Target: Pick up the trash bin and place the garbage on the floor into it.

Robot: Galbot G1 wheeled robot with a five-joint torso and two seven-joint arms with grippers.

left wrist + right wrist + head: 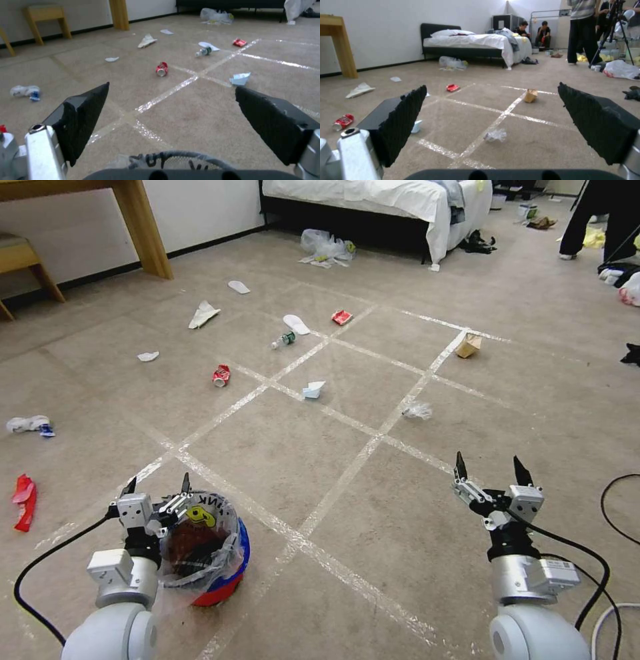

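Taped beige carpet (300, 460) strewn with litter, both grippers' jaws spread wide, left gripper (159, 491) beside the light red trash bin (223, 580), probably best grabbed by its stiff rim, not the slippery liner.

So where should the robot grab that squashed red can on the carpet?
Probably across its narrow middle, coming straight down from above. The crushed red can lies flat on its side on the floor, nothing touching it. The open right gripper is free.
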